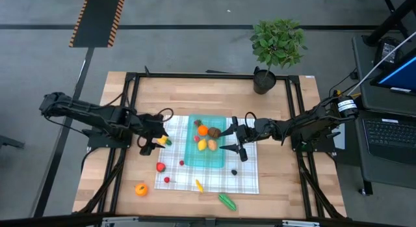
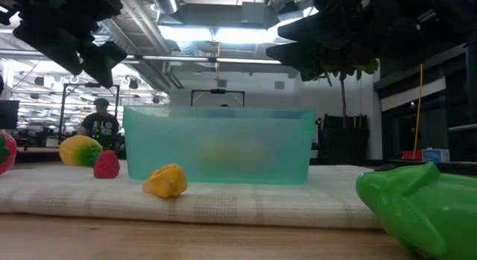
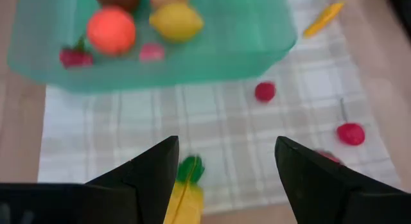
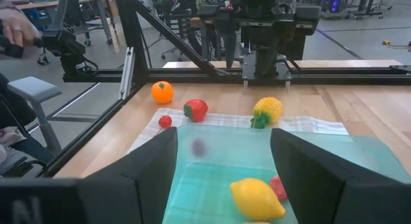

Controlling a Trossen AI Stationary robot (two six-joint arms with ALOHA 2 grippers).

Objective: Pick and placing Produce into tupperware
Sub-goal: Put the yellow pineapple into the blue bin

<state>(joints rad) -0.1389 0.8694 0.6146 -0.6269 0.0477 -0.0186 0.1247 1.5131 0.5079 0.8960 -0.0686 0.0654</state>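
The shallow rectangular translucent teal plastic tupperware (image 1: pixel 210 143) is sitting on the white-and-green checked cloth (image 1: pixel 244 178), which is lying on the light wooden surface (image 1: pixel 117 188).

Inside the tupperware a round orange toy fruit (image 1: pixel 203 130), a yellow toy lemon (image 1: pixel 201 144), a brown piece (image 1: pixel 198 123) and a small pink piece (image 1: pixel 194 138) are lying together.

The left gripper (image 1: pixel 156 137) is hanging over the cloth's edge just beside the tupperware, its fingers (image 3: pixel 151 169) standing wide apart and holding nothing. Directly beneath it a yellow toy vegetable with a green tip (image 3: pixel 184 185) is lying on the cloth.

The right gripper (image 1: pixel 232 140) is hovering over the opposite end of the tupperware, its fingers (image 4: pixel 308 163) also spread wide and empty, to the right of the lemon (image 4: pixel 257 198).

Away from the tupperware, toward the cloth's near edge, a red toy strawberry (image 1: pixel 160 166), two tiny red pieces (image 1: pixel 181 163) (image 1: pixel 167 180), a slim yellow piece (image 1: pixel 199 185) and a small dark piece (image 1: pixel 234 172) are lying scattered on the cloth.

Off the cloth, an orange toy fruit (image 1: pixel 141 189) and a green toy cucumber (image 1: pixel 227 201) are resting on the bare wood.

A leafy green potted plant (image 1: pixel 276 48) is standing at the far edge of the surface, well apart from the tupperware.
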